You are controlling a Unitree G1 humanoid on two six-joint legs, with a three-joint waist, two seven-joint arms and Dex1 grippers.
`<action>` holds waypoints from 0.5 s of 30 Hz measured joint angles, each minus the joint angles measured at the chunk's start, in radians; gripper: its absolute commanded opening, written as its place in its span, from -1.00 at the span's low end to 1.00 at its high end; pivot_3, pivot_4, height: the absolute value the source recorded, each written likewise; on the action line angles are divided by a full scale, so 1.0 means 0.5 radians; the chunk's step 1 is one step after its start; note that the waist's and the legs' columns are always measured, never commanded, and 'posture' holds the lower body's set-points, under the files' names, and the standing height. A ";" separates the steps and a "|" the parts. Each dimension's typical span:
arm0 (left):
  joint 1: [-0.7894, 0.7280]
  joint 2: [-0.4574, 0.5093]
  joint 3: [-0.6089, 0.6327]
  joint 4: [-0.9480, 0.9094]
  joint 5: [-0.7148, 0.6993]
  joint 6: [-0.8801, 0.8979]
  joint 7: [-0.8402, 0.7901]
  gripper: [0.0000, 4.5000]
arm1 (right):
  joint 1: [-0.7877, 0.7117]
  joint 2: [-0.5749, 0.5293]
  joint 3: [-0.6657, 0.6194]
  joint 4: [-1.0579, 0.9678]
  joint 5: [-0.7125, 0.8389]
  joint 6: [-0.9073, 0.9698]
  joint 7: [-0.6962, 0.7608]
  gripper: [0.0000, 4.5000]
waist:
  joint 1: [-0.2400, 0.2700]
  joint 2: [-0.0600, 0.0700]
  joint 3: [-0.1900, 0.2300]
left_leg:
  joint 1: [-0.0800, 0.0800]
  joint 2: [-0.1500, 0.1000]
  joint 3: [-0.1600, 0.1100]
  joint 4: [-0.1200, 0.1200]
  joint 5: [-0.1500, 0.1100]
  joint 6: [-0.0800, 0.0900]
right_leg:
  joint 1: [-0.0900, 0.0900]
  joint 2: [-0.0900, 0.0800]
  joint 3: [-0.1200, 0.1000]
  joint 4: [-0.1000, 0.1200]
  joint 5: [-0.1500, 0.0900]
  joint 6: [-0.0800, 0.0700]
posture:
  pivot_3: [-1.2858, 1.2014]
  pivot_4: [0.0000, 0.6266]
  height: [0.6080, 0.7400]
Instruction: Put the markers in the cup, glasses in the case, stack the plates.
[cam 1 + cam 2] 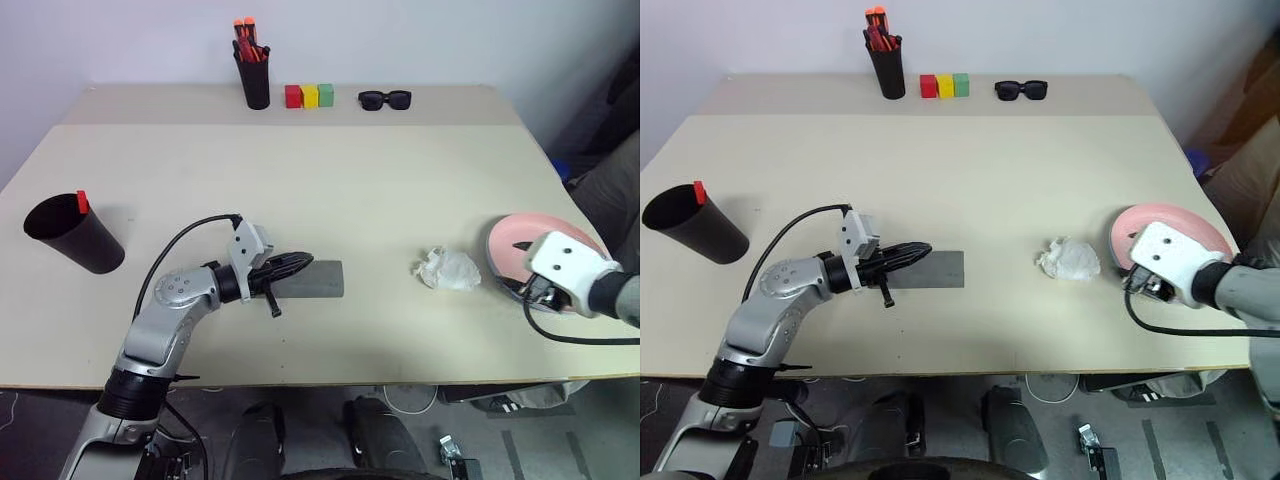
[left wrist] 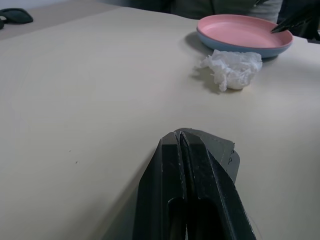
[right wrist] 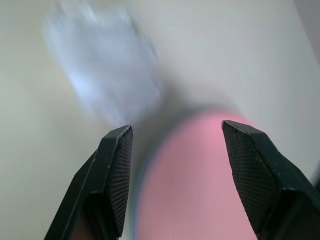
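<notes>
The black cup (image 1: 75,238) stands at the table's left with a marker's red cap (image 1: 82,202) poking above its rim. The grey case (image 1: 318,279) lies shut near the front middle. My left gripper (image 1: 298,264) is shut, its fingers (image 2: 182,165) lying over the case's left end; contact is unclear. At the right, the pink plate (image 2: 242,31) sits on the light blue plate (image 2: 235,47). My right gripper (image 3: 177,129) hangs open over the pink plate's near edge, holding nothing. The glasses are at the back edge.
A crumpled white tissue (image 1: 447,268) lies just left of the plates. Along the back edge stand a narrow black cup of orange-red pens (image 1: 253,75), three coloured blocks (image 1: 309,96) and black sunglasses (image 1: 385,99). A black cable loops from each wrist.
</notes>
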 measured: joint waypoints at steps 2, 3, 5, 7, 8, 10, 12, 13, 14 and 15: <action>0.022 0.002 0.011 -0.021 0.000 0.000 0.033 -1.00 | -0.059 0.058 0.165 0.016 -0.013 -0.042 -0.031 0.26 | 0.001 0.000 0.000 | 0.000 0.000 0.000 0.000 0.000 0.000 | 0.000 0.000 0.000 0.000 0.000 0.000 | 0.03 -0.52 0.73; 0.050 0.004 0.023 -0.051 -0.001 0.000 0.045 -1.00 | -0.087 0.090 0.248 0.042 -0.036 -0.070 -0.052 0.26 | 0.001 0.000 0.000 | 0.000 0.000 0.000 0.000 0.000 0.000 | 0.000 0.000 0.000 0.000 0.000 0.000 | 0.03 -0.52 0.73; 0.119 0.013 0.046 -0.121 -0.001 0.001 0.081 -1.00 | -0.130 0.165 0.445 0.167 -0.131 -0.157 -0.119 0.26 | 0.000 0.000 0.000 | 0.000 0.000 0.001 0.000 0.000 0.000 | 0.000 0.000 0.000 0.000 0.000 -0.001 | 0.03 -0.52 0.73; 0.160 0.020 0.079 -0.152 -0.002 0.006 0.116 -1.00 | -0.170 0.219 0.548 0.287 -0.190 -0.232 -0.178 0.16 | 0.001 0.000 0.000 | 0.000 0.000 0.001 0.000 0.000 0.000 | 0.000 -0.001 0.000 0.000 -0.001 -0.001 | 0.03 -0.52 0.73; 0.168 0.029 0.090 -0.163 -0.002 0.010 0.132 -1.00 | -0.214 0.223 0.583 0.341 -0.212 -0.262 -0.206 0.02 | 0.001 -0.002 -0.001 | 0.001 0.000 0.001 0.001 0.000 0.000 | 0.001 0.000 0.000 0.000 -0.001 -0.001 | 0.03 -0.52 0.73; 0.196 0.037 0.107 -0.217 -0.004 0.011 0.159 -1.00 | -0.273 0.231 0.614 0.455 -0.263 -0.315 -0.258 -0.37 | -0.001 -0.002 -0.002 | 0.001 0.000 0.002 0.001 0.000 0.000 | 0.001 -0.001 0.002 0.000 -0.003 -0.006 | 0.03 -0.52 0.73; 0.236 0.043 0.122 -0.249 -0.006 0.011 0.181 -1.00 | -0.325 0.231 0.648 0.553 -0.292 -0.361 -0.288 -0.85 | 0.001 -0.002 -0.002 | 0.003 0.000 0.002 0.001 0.000 0.000 | 0.003 -0.001 0.002 0.000 -0.003 -0.006 | 0.03 -0.52 0.73; 0.265 0.043 0.129 -0.257 -0.005 0.011 0.197 -1.00 | -0.343 0.231 0.657 0.592 -0.307 -0.380 -0.305 -0.98 | 0.003 -0.002 -0.002 | 0.003 0.000 0.002 0.001 0.000 0.000 | 0.003 -0.001 0.002 0.000 -0.003 -0.006 | 0.03 -0.52 0.73; 0.283 0.043 0.135 -0.261 -0.005 0.011 0.209 -1.00 | -0.360 0.233 0.662 0.614 -0.312 -0.397 -0.319 -0.98 | 0.003 -0.002 -0.002 | 0.003 0.000 0.002 0.001 0.000 0.000 | 0.003 -0.001 0.002 0.000 -0.003 -0.006 | 0.03 -0.52 0.73; 0.302 0.041 0.139 -0.264 -0.005 0.011 0.225 -1.00 | -0.384 0.238 0.663 0.646 -0.322 -0.405 -0.343 -0.98 | 0.002 -0.002 -0.002 | 0.003 0.000 0.003 0.001 0.000 0.000 | 0.003 -0.001 0.002 0.000 -0.003 -0.006 | 0.03 -0.52 0.73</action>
